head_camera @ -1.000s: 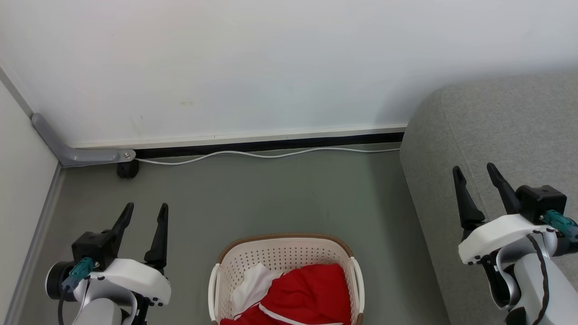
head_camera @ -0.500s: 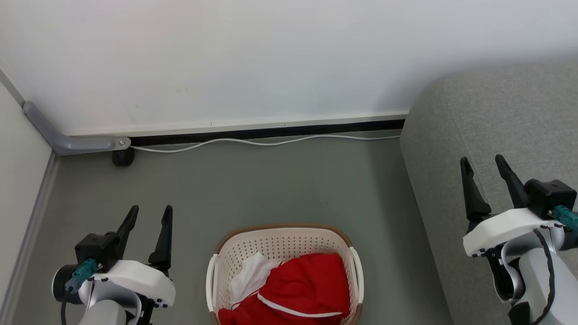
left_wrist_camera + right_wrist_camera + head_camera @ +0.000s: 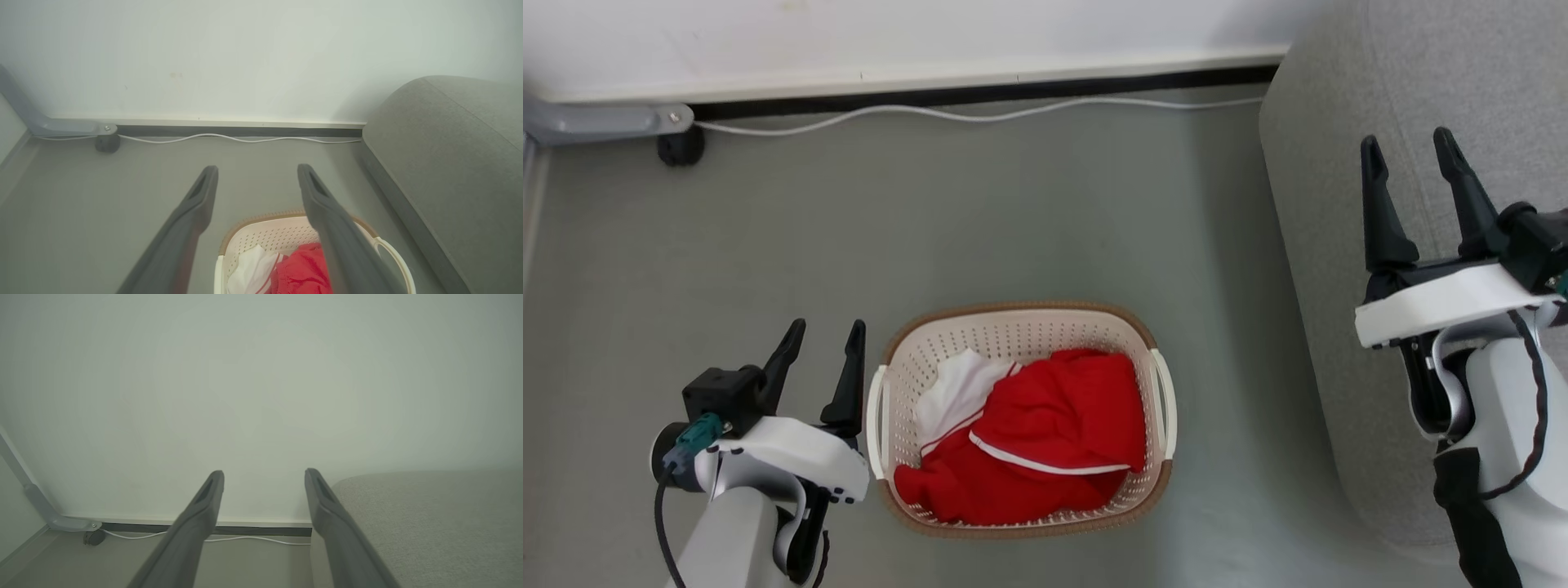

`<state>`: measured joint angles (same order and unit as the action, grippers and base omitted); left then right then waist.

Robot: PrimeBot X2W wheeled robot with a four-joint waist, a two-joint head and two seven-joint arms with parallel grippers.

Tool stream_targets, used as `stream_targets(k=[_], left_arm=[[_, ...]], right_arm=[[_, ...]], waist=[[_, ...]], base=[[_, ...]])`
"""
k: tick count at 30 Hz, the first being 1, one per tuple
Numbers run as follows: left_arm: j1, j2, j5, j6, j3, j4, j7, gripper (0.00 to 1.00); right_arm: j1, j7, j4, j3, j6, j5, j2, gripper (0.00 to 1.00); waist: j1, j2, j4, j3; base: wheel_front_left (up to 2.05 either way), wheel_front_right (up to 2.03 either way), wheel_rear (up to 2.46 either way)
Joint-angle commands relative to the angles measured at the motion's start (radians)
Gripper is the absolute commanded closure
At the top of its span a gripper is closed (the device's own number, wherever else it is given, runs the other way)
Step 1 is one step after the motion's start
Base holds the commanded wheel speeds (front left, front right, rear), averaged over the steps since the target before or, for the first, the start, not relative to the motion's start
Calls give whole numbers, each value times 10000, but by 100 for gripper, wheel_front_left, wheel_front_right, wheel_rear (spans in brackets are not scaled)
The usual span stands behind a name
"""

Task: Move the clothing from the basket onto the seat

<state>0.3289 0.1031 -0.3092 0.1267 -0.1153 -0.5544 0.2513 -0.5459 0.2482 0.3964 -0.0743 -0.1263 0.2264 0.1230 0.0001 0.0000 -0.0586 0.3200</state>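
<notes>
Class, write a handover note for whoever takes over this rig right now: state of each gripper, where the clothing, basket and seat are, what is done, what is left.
Left gripper: jaws open, empty, beside the basket on its left.
Right gripper: jaws open, empty, by the edge of the seat.
Clothing: bunched inside the basket, which stands on the floor left of the seat.
Done: nothing yet.
Left: grasp the clothing, lift it out, lay it on the seat.
</notes>
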Motion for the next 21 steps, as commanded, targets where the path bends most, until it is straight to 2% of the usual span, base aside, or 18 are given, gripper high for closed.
stream_targets(k=[1, 12, 21], left_arm=[[461, 120, -117, 40, 146, 80, 105, 0], [1567, 33, -816, 40, -1393, -912, 105, 0], [2571, -199, -1924, 40, -3520, -2270, 105, 0]], right_arm=[[-319, 136, -345, -187, -44, -172, -32, 0], [-1272, 136, -763, -315, -44, -448, -251, 0], [-1914, 136, -958, -587, -44, -535, -419, 0]], waist=[[0, 0, -248, 995], [0, 0, -610, 2840], [0, 0, -844, 3952]], base=[[0, 0, 0], [0, 0, 0], [0, 0, 0]])
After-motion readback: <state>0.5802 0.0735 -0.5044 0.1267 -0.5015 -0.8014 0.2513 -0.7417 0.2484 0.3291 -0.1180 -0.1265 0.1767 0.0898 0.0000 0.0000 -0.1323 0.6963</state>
